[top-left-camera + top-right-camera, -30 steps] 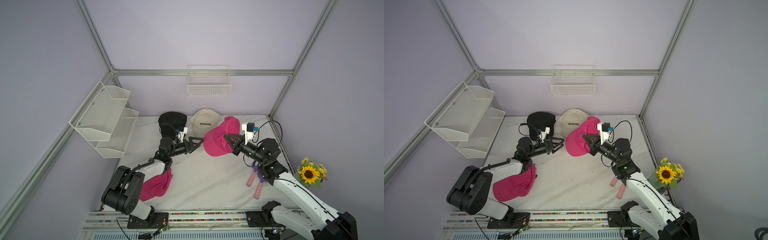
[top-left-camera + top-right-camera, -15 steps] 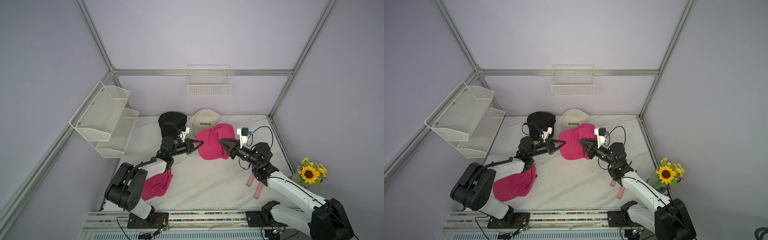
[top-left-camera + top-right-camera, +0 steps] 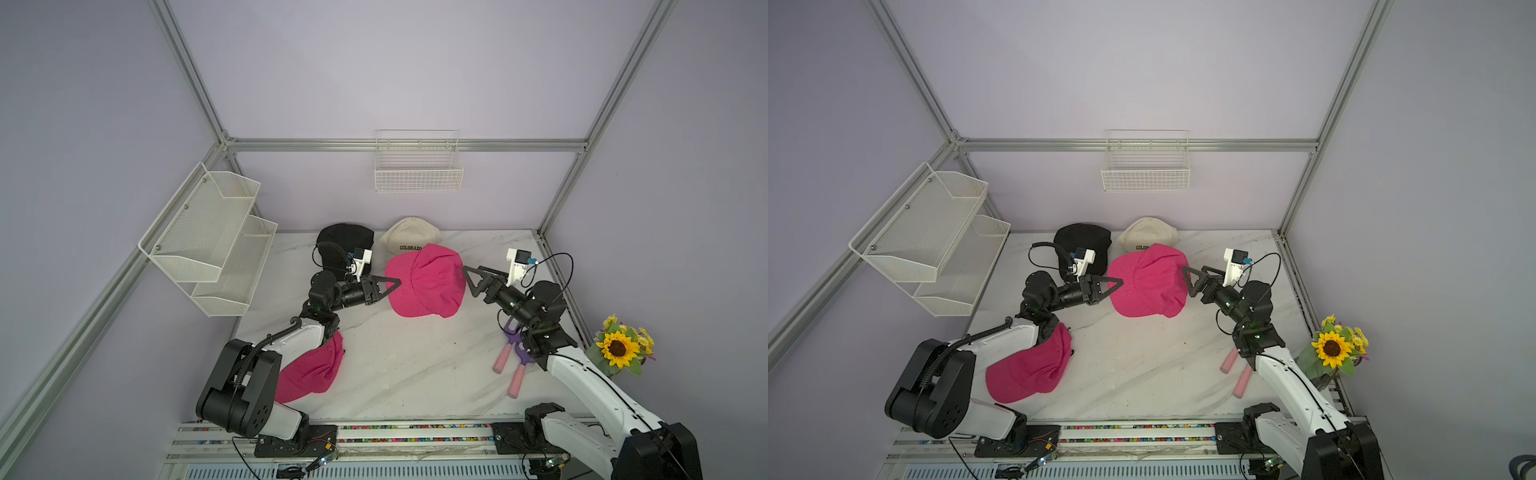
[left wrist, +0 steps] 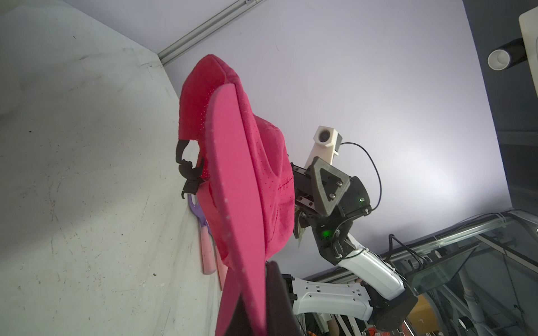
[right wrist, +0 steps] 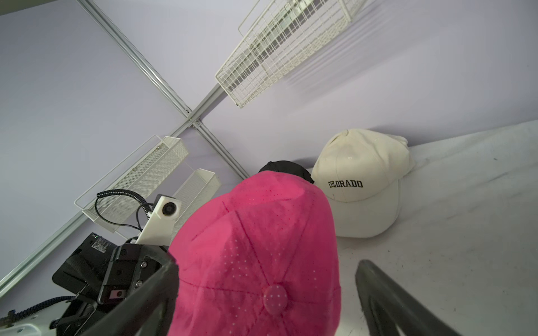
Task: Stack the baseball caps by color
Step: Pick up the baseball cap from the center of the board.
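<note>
Handover done vs a sec ago: L gripper point(image 3: 397, 283), wide open then, is now clamped tight on the brim edge of the hot pink perforated fabric cap point(image 3: 424, 282). R gripper point(image 3: 468, 279), which had the crown, now stands fully spread, fingers point(image 5: 372, 288) either side of the crown w/o gripping. Cap hangs btw both arms, just in front of the cream "COLORADO" cap point(image 3: 409, 239), near the black cap point(image 3: 343, 243). Second pink cap point(image 3: 313, 370) lies under the L arm, unmoved.

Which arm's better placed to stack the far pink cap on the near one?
Left. Left gripper is shut on the far pink cap at its brim; the near pink cap lies by that arm. Right gripper is open.
</note>
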